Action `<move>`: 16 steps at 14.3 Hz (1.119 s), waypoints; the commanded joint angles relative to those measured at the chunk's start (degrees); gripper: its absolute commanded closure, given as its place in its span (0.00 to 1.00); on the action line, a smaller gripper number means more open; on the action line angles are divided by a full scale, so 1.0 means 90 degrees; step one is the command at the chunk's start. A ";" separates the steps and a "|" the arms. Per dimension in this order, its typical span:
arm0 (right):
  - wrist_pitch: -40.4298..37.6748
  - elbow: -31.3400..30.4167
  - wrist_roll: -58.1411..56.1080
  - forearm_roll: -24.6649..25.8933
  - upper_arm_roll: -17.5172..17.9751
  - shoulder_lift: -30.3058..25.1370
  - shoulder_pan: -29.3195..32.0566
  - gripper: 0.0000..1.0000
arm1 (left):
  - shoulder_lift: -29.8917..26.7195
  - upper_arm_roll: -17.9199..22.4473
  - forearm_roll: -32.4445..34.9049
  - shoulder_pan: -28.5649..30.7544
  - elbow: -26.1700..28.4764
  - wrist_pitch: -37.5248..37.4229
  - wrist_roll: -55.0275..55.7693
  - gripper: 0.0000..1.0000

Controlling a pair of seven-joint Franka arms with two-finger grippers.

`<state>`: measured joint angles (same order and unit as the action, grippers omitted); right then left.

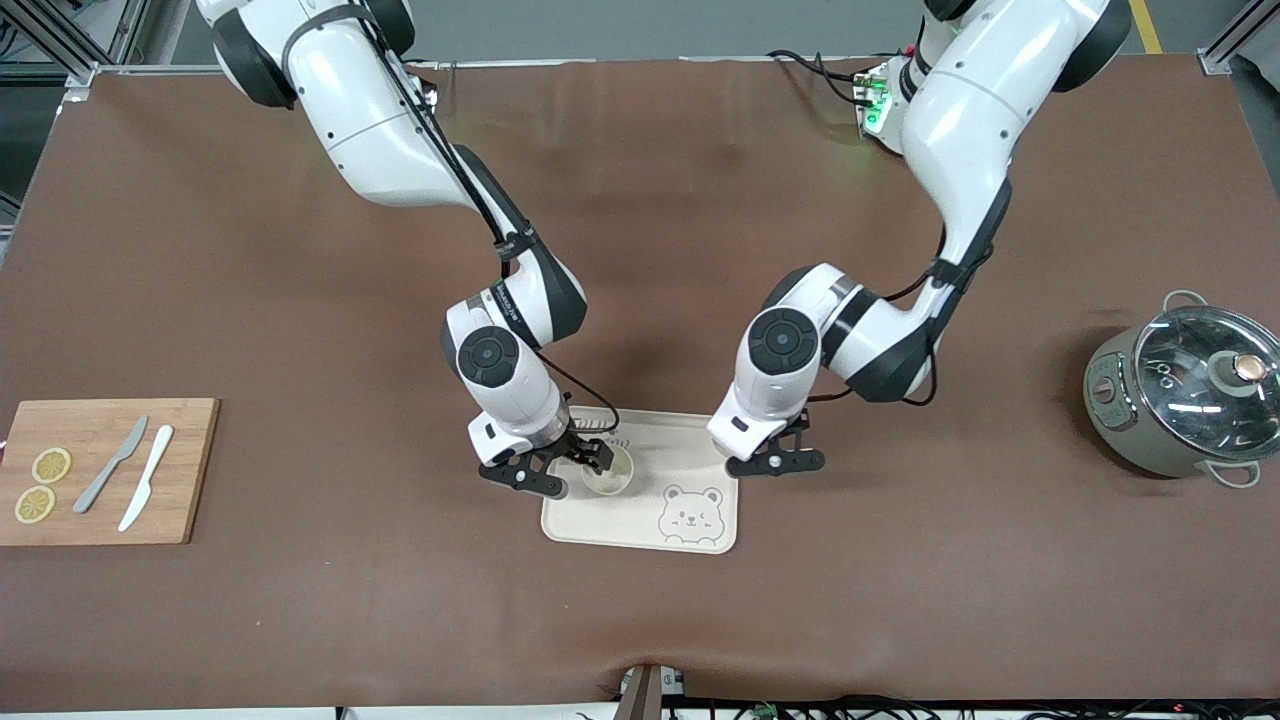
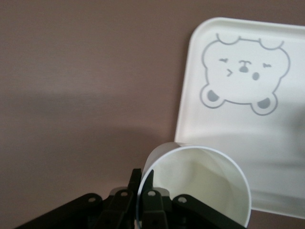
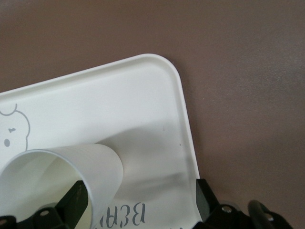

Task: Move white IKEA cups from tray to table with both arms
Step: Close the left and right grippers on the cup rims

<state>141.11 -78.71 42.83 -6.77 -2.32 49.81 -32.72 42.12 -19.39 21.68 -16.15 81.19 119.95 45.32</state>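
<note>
One white cup (image 1: pixel 607 472) stands upright on the bear tray (image 1: pixel 640 530), in the half toward the right arm's end. My right gripper (image 1: pixel 568 466) is open around its wall: in the right wrist view one finger (image 3: pixel 74 202) sits inside the cup (image 3: pixel 57 176) and the other is far outside it. My left gripper (image 1: pixel 775 462) is over the tray's edge toward the left arm's end. In the left wrist view it (image 2: pixel 143 183) is shut on the rim of the second white cup (image 2: pixel 200 186), beside the tray's (image 2: pixel 286 157) bear corner. The arm's wrist hides this cup in the front view.
A wooden cutting board (image 1: pixel 190 470) with two lemon slices (image 1: pixel 50 465), a grey knife (image 1: pixel 110 465) and a white knife (image 1: pixel 147 490) lies at the right arm's end. A grey-green pot with a glass lid (image 1: pixel 1190 395) stands at the left arm's end.
</note>
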 commanded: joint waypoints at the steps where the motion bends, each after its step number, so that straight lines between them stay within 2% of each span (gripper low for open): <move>1: 0.0053 0.0182 0.0134 0.0020 -0.0064 0.0100 -0.0066 0.00 | -0.0703 -0.0392 0.0091 0.0590 0.0772 -0.0115 -0.0006 1.00; 2: 0.0053 0.0182 0.0134 0.0010 -0.0064 0.0119 -0.0066 0.00 | -0.0899 -0.0752 0.0091 0.1009 0.1055 -0.0086 -0.0065 1.00; 4: 0.0063 0.0182 0.0144 0.0010 -0.0064 0.0120 -0.0075 0.00 | -0.1299 -0.1873 0.0100 0.2422 0.1912 0.0370 -0.0366 1.00; 8: 0.0063 0.0182 0.0134 0.0010 -0.0064 0.0120 -0.0075 0.00 | -0.2081 -0.4236 0.0188 0.5838 0.4109 0.1835 -0.1303 1.00; 12: 0.0073 0.0182 0.0134 0.0010 -0.0064 0.0120 -0.0085 0.00 | -0.2278 -0.6464 0.0469 0.9053 0.5799 0.3279 -0.1735 1.00; 14: 0.0073 0.0182 0.0134 0.0000 -0.0064 0.0120 -0.0085 0.00 | -0.2210 -0.6936 0.1171 1.0101 0.6377 0.3673 -0.1745 1.00; 16: 0.0073 0.0182 0.0134 0.0000 -0.0064 0.0120 -0.0085 0.20 | -0.2190 -0.7122 0.1651 1.0659 0.6691 0.3751 -0.1745 1.00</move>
<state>141.56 -78.52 42.85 -6.77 -2.38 49.95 -32.88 23.69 -80.32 33.21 73.96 137.42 151.09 30.15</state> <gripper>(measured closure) 0.075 0.960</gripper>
